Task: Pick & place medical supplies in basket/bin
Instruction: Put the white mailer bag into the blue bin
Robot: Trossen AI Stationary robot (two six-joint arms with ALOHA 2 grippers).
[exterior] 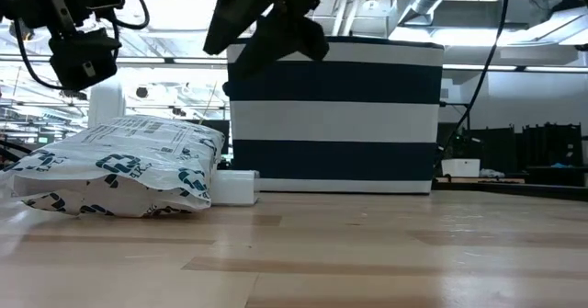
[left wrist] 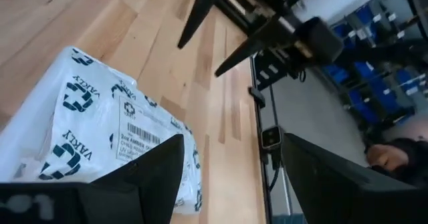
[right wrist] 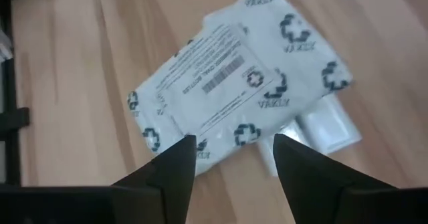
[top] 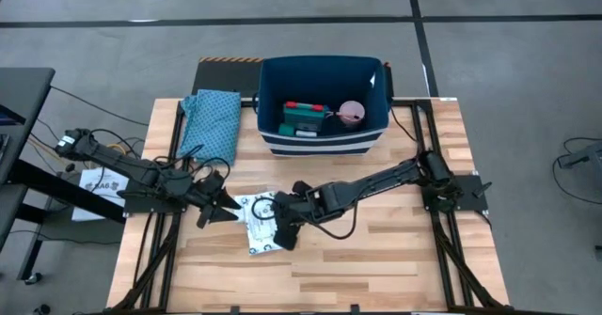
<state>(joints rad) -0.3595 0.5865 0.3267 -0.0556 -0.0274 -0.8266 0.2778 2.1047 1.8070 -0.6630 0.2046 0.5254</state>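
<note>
White plastic packet printed with teal recycling marks lies flat on the wooden table, near the middle and toward its left edge. My right gripper hangs just above the packet's right end, fingers parted, holding nothing. My left gripper sits at the packet's left end, fingers apart, empty. Navy striped bin stands at the far edge, holding a teal-and-red box and a pink roll.
</note>
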